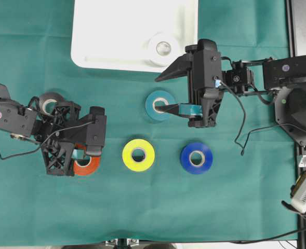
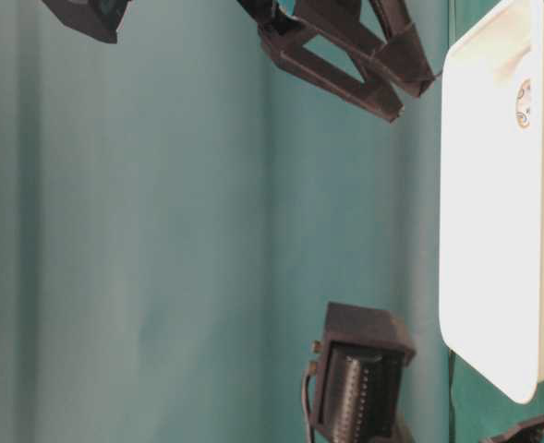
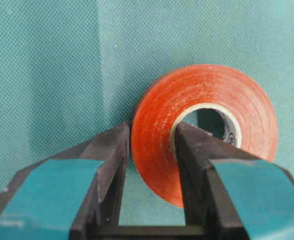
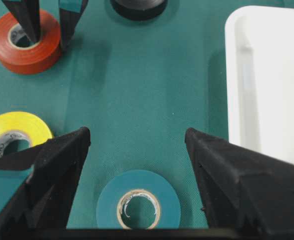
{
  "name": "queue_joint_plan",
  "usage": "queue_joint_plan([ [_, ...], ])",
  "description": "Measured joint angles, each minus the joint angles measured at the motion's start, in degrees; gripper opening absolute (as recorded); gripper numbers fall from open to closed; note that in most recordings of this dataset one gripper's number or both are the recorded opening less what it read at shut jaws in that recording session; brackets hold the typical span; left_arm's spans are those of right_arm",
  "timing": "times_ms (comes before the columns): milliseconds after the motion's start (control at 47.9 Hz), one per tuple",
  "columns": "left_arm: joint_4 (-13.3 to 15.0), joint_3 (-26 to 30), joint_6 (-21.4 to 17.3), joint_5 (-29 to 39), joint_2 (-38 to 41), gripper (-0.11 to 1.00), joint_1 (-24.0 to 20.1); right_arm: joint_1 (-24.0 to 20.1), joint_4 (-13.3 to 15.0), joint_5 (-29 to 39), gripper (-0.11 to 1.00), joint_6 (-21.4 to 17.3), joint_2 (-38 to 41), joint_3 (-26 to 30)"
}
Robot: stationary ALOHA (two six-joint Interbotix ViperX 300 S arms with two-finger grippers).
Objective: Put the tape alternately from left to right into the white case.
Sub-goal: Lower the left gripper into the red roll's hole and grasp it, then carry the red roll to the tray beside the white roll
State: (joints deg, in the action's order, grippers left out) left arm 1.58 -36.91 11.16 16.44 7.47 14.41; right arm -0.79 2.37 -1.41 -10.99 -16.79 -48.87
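Pinching the orange-red roll (image 3: 204,127) by its wall, the left gripper (image 3: 149,150) is sitting with one finger in the core and one outside. The white case (image 1: 106,36) is lying up and to the right of it in the overhead view. The right gripper (image 4: 137,142) is hanging spread above the teal roll (image 4: 138,205).

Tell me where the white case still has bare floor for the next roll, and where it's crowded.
The white case holds only the white roll near its front right corner; everything left of that is bare. The crowded part is on the cloth: the left gripper grips the orange-red roll, and the open right gripper hangs over the teal roll.
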Motion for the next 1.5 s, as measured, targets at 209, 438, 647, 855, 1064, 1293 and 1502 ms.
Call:
queue_joint_plan([
  [209,0.00,0.00,-0.09,0.09,-0.09,-0.03,0.00,-0.09,-0.09,0.00,0.83,0.00,0.00,0.00],
  [438,0.00,0.26,-0.18,0.79,-4.04,-0.03,0.00,0.00,-0.09,0.09,0.83,0.00,0.00,0.00],
  [647,-0.09,1.23,-0.09,2.55,-8.61,-0.03,0.79,0.00,-0.09,0.00,0.83,0.00,0.00,0.00],
  [855,0.00,1.49,-0.09,5.45,-10.20,-0.03,0.88,-0.09,-0.09,0.00,0.83,0.00,0.09,0.00],
  [1064,-0.09,1.67,-0.18,6.15,-10.20,-0.03,0.35,0.00,0.00,0.09,0.83,0.00,0.00,0.00],
  [1293,-0.18,1.67,-0.26,6.15,-10.20,-0.03,-4.22,-0.09,-0.09,0.09,0.83,0.00,0.09,0.00],
  [1502,-0.26,1.67,-3.25,6.15,-10.72,-0.03,-10.28,-0.44,-0.09,0.00,0.83,0.00,0.09,0.00],
])
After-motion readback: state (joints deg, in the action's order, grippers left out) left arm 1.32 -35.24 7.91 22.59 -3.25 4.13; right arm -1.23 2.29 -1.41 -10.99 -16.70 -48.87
